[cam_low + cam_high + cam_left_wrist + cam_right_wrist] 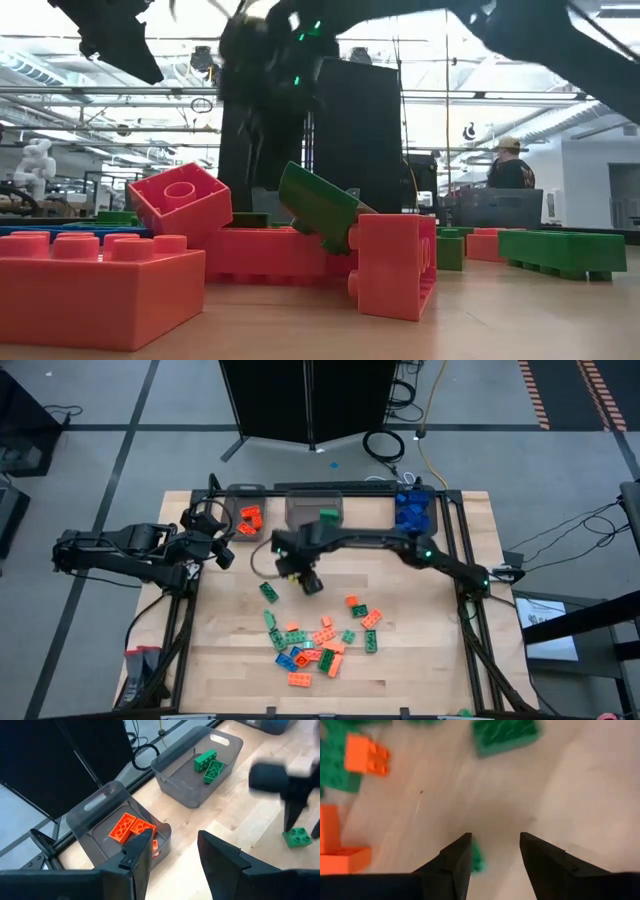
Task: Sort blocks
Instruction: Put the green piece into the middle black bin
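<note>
Orange, green and blue blocks (318, 642) lie scattered on the wooden table's near half. A single green block (268, 592) lies apart from them at the left. My right gripper (495, 837) hangs over the table's middle, pointing steeply down. It is open with nothing between its fingers. A small green block (298, 837) lies on the wood just below it, partly hidden by one finger (457, 857). My left gripper (172, 835) waits open and raised at the left, near the bin with orange blocks (131, 827).
Three grey bins stand along the far edge: one with orange blocks (250, 520), one with green blocks (318, 512), one with blue blocks (412, 510). Bare wood lies between the bins and the pile. In the low view, big orange (100, 280) and green (320, 205) blocks fill the foreground.
</note>
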